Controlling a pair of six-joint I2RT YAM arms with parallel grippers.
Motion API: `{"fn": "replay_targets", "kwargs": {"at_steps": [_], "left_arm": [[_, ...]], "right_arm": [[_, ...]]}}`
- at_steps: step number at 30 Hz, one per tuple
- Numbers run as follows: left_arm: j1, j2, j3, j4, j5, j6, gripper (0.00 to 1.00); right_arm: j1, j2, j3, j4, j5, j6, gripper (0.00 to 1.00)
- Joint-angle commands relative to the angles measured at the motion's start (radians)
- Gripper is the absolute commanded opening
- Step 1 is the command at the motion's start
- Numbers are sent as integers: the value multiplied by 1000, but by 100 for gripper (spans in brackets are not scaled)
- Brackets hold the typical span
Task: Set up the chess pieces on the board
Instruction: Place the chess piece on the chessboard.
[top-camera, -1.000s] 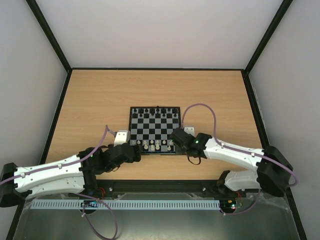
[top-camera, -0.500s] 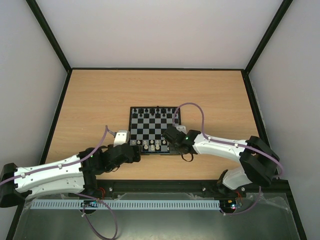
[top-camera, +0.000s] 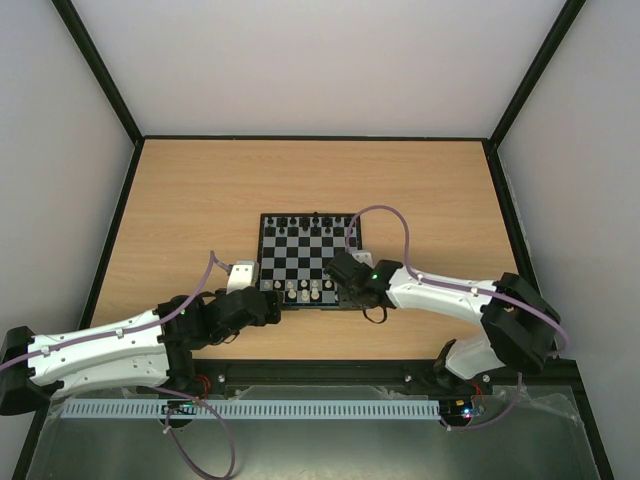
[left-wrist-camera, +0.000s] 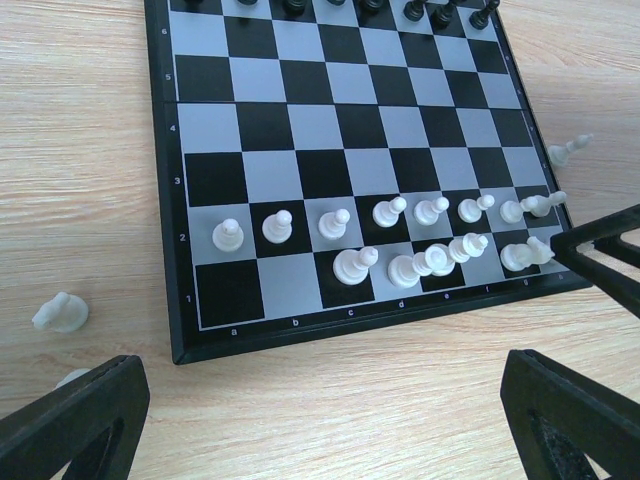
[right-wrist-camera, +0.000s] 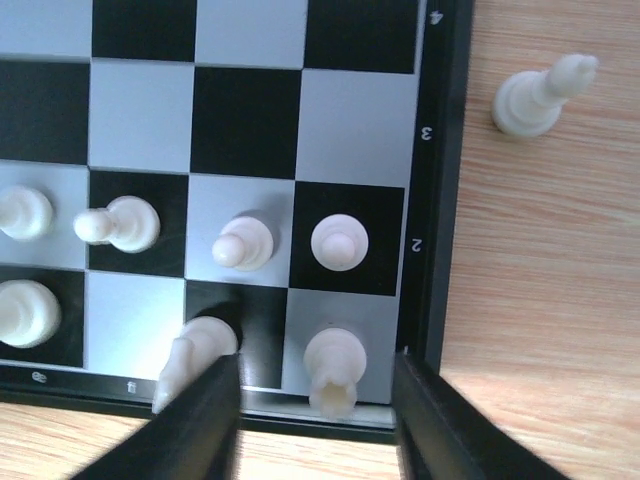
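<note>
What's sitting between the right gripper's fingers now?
A white chess piece on the board's corner square, touching neither of the fingers; the right wrist view shows it.

This is a robotics lab test cell. The wood-grain table (top-camera: 200, 200) is boxed in by plain white walls (top-camera: 320, 60) on its far, left and right sides, joined by black frame posts (top-camera: 100, 70). The left arm (top-camera: 100, 352) and right arm (top-camera: 450, 298) are bolted at the table's near edge, trailing purple cables (top-camera: 400, 215). In front of that edge, a slotted white cable strip (top-camera: 250, 409) runs above grey sheet metal (top-camera: 320, 450). The board (top-camera: 310, 255) lies at the table's middle.
</note>
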Motion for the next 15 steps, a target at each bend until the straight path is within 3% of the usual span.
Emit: {"fn": "replay_targets", "kwargs": {"at_steps": [1,6,15], "left_arm": [[2,1,-6,-28,-16,-10,100],[15,-18,-3,-15,-23,-4,100],[27,37,113,-40,-62,3,100]], "right_arm": [[5,-76,-15,-37,2,-2,49],[6,-243,-94,-15,20,-5,98],[3,-516,-129,-40,120,-49,99]]}}
